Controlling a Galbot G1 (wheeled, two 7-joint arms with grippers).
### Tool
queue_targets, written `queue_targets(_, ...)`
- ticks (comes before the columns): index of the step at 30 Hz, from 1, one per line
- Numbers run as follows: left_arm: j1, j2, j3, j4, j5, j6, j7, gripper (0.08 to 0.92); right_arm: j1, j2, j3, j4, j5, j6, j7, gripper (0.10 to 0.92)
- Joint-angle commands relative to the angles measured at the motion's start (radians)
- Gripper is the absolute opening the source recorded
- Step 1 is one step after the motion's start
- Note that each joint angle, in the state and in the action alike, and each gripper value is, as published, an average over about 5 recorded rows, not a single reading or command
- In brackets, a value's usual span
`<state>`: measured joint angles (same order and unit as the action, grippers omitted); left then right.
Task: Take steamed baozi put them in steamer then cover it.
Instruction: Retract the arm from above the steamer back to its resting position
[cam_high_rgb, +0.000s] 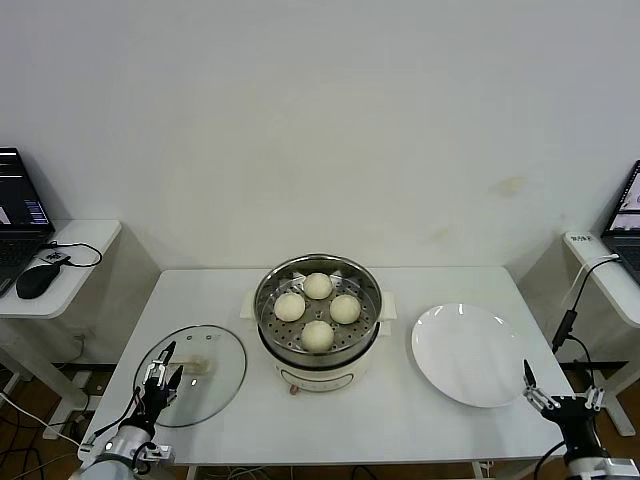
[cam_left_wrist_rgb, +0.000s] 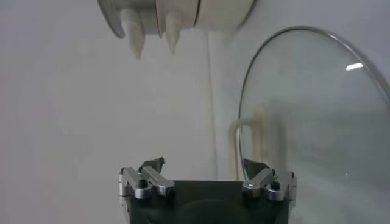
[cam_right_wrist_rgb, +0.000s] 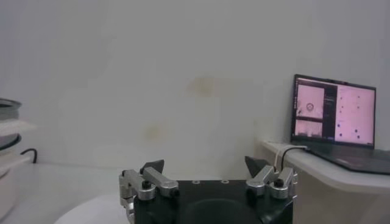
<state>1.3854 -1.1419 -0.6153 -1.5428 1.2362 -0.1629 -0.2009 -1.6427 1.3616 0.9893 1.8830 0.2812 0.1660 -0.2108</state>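
The steel steamer (cam_high_rgb: 268, 338) stands on its white base at the table's middle, uncovered. Four cream-white baozi lie on its perforated tray (cam_high_rgb: 318, 286) (cam_high_rgb: 290, 306) (cam_high_rgb: 345, 308) (cam_high_rgb: 318, 335). The glass cover (cam_high_rgb: 215, 385) lies flat on the table at the left, its cream handle (cam_high_rgb: 197, 367) up. My left gripper (cam_high_rgb: 170, 365) is open and empty, low over the cover's near-left part, just short of the handle. In the left wrist view the gripper (cam_left_wrist_rgb: 203, 165) faces the cover (cam_left_wrist_rgb: 317, 122) and handle (cam_left_wrist_rgb: 250, 143). My right gripper (cam_high_rgb: 562, 385) (cam_right_wrist_rgb: 207, 165) is open and empty at the table's near right corner.
An empty white plate (cam_high_rgb: 468, 352) lies right of the steamer, close to my right gripper. Side tables with laptops stand at far left (cam_high_rgb: 20, 215) and far right (cam_right_wrist_rgb: 334, 112). A mouse (cam_high_rgb: 38, 280) sits on the left one. The table's front edge is near both grippers.
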Motion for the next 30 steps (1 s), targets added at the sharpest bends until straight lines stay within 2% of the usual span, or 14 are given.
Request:
queue_targets(1, -0.065, -0.005, 0.012, 0.049, 0.002, -0.001, 0.006, 0.823, -0.009, 0.005, -0.001, -0.002, -0.006, 0.001, -0.004, 0.823)
queue_targets(17, -0.145, -0.021, 0.040, 0.152, -0.025, -0.005, -0.002, 0.817, -0.010, 0.011, -0.019, -0.021, -0.024, 0.003, -0.015, 0.823)
queue_targets(20, -0.154, -0.023, 0.043, 0.175, -0.024, -0.006, -0.006, 0.764, -0.010, 0.011, -0.020, -0.025, -0.026, 0.003, -0.017, 0.823)
queue_targets(30, -0.165, -0.021, 0.038, 0.215, -0.032, -0.018, -0.035, 0.472, -0.007, 0.014, -0.028, -0.028, -0.032, 0.005, -0.020, 0.823)
